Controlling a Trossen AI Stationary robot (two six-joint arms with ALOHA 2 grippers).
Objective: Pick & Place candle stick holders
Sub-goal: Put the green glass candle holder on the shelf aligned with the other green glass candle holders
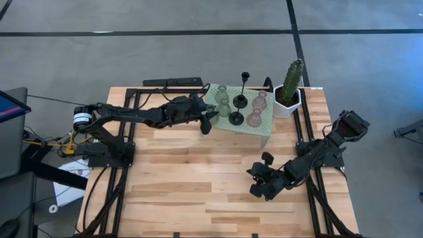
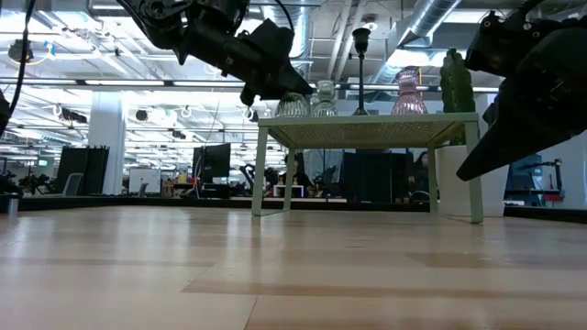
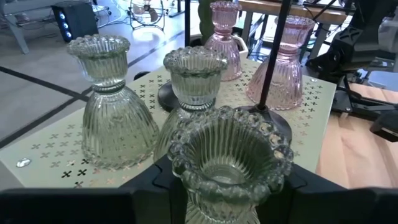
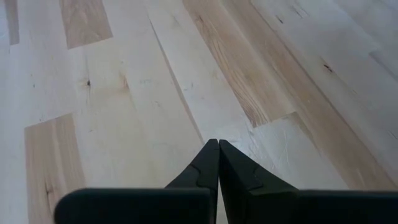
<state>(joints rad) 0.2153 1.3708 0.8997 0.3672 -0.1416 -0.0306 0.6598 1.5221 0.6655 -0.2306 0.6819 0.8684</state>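
Three green ribbed glass candle holders [image 3: 115, 112], two pink glass candle holders [image 3: 283, 65], two tall thin black candlesticks [image 1: 242, 89], one potted cactus [image 1: 291, 82], one mint-green mesh stand [image 1: 264, 122], two robot arms.

Mesh stand [image 1: 254, 127] at table's [image 1: 198, 192] far side – holders [image 1: 223, 99] clustered on it, tall stems [image 1: 242, 89] among them; cactus [image 1: 291, 82] just right; left gripper [image 1: 210, 118] at stand's left edge.

Arm status, both sides.
My left gripper [image 1: 210, 119] is extended forward, fingers partly open; my right gripper [image 1: 258, 182] rests low, fingers [image 4: 214, 168] pressed together.
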